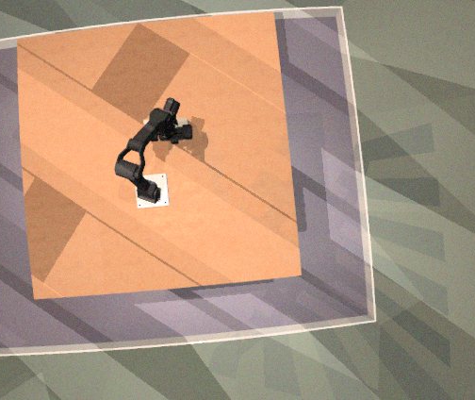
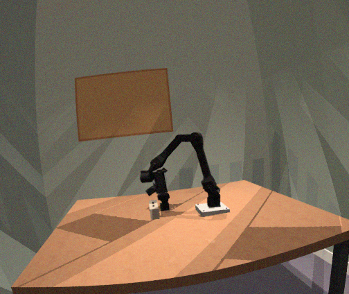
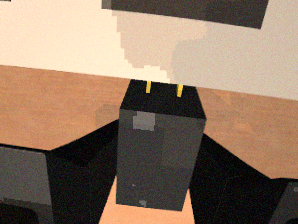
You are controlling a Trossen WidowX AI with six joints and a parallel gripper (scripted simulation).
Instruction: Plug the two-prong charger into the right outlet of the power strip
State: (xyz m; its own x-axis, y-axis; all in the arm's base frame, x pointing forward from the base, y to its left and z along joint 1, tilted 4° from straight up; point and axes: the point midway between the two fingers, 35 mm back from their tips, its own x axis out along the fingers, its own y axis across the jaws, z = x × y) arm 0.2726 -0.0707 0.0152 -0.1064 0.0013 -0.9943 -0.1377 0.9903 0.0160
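Observation:
The charger (image 3: pixel 161 155) is a dark block with two gold prongs pointing away from the wrist camera. My gripper (image 3: pixel 156 131) (image 2: pixel 165 206) is shut on it, with a finger on each side, low over the table. The pale power strip (image 3: pixel 60 37) (image 2: pixel 154 212) (image 1: pixel 182 122) lies just ahead of the prongs. Only short lengths of the left prong (image 3: pixel 148 87) and right prong (image 3: pixel 180 90) show. Their far ends meet the strip's near edge and are out of sight; how deep they reach cannot be told. The outlet openings are not visible in the wrist view.
A dark panel (image 3: pixel 200 11) is on the strip beyond the charger. The arm's white base plate (image 1: pixel 163 200) (image 2: pixel 201 212) is on the wooden table (image 1: pixel 226 226) (image 2: pixel 152 256). Shadow bands cross the table.

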